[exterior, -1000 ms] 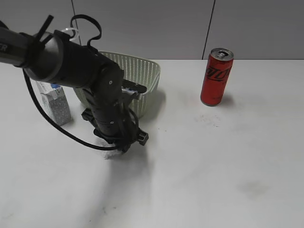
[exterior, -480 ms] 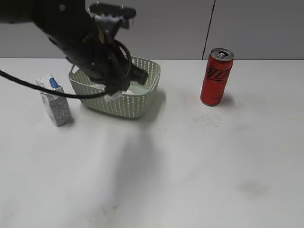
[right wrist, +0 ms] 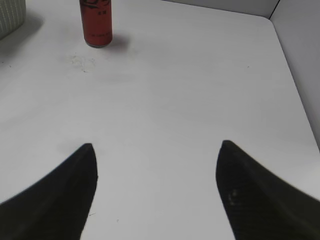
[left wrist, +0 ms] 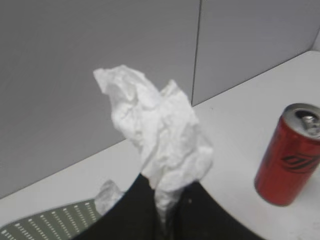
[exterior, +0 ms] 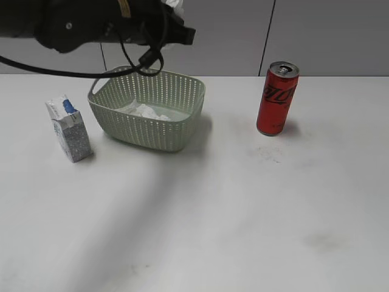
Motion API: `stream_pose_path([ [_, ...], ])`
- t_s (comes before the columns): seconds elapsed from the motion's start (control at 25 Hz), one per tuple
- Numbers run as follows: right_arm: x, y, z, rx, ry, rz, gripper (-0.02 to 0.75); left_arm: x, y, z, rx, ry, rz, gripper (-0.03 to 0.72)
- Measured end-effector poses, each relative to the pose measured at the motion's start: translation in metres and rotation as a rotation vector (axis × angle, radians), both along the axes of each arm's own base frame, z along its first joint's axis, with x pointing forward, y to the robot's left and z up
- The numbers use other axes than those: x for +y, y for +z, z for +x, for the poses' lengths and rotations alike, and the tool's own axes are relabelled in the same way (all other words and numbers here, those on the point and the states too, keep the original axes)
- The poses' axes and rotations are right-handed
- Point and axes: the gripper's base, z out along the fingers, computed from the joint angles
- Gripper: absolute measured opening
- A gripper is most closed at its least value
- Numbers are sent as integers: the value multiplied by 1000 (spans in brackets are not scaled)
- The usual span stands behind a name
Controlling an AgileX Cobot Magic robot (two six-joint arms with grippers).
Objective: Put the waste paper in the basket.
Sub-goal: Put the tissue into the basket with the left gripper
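My left gripper (left wrist: 167, 187) is shut on a crumpled white wad of waste paper (left wrist: 160, 135), which sticks out past the jaws. In the exterior view the left arm (exterior: 109, 21) is high above the far rim of the pale green basket (exterior: 182, 91). More waste paper (exterior: 146, 112) lies inside the basket; part of the held wad shows in the left wrist view (left wrist: 107, 195), by the basket rim (left wrist: 45, 225). My right gripper (right wrist: 157, 150) is open and empty over bare table; it is out of the exterior view.
A red drink can (exterior: 277, 98) stands right of the basket and shows in both wrist views (left wrist: 287, 155) (right wrist: 96, 22). A white-and-blue speckled packet (exterior: 70, 128) stands left of the basket. A basket corner (right wrist: 10, 12) shows in the right wrist view.
The left arm has lifted the wad from the table in front of the basket and carried it up and back, to high above the basket's far side.
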Motion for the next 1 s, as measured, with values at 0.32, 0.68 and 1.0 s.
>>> stream_pose_path([
  [0.32,0,0,-1,-7,0,1,561,5,-73,31,102,42,56,192],
  [0.68,0,0,-1,-7,0,1,561,11,-45,29,312,137,70,651],
  [1.0,0,0,-1,-7,0,1,561,61,37,44,540,246,225,636],
])
